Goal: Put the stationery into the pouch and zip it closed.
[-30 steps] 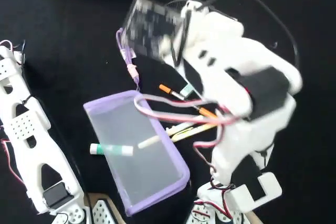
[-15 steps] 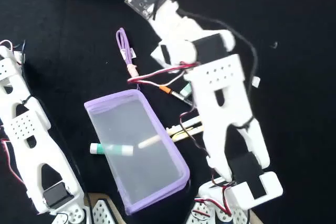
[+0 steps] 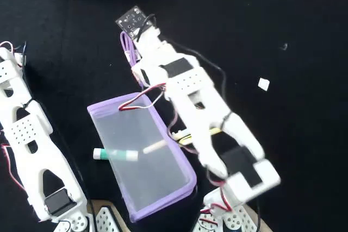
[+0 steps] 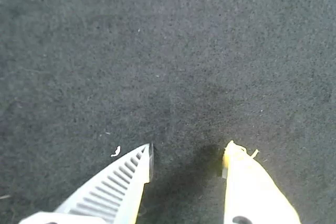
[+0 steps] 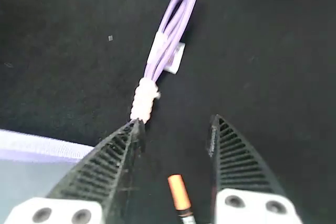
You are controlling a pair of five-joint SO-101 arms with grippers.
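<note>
Black worktop (image 3: 304,36) holds the pouch (image 3: 141,150), two items partly under it, yellow pens (image 3: 182,137) beside it; zipping remains. Right jaws gape over an orange pen (image 5: 178,193) by the strap (image 5: 168,40); left jaws gape, empty.

Soft, even light from above leaves the matte black table (image 3: 304,36) dark and flat, the white right arm (image 3: 187,82) stands out bright against it, and the left gripper (image 4: 186,153) throws a faint, soft-edged shadow on the cloth between its tips
</note>
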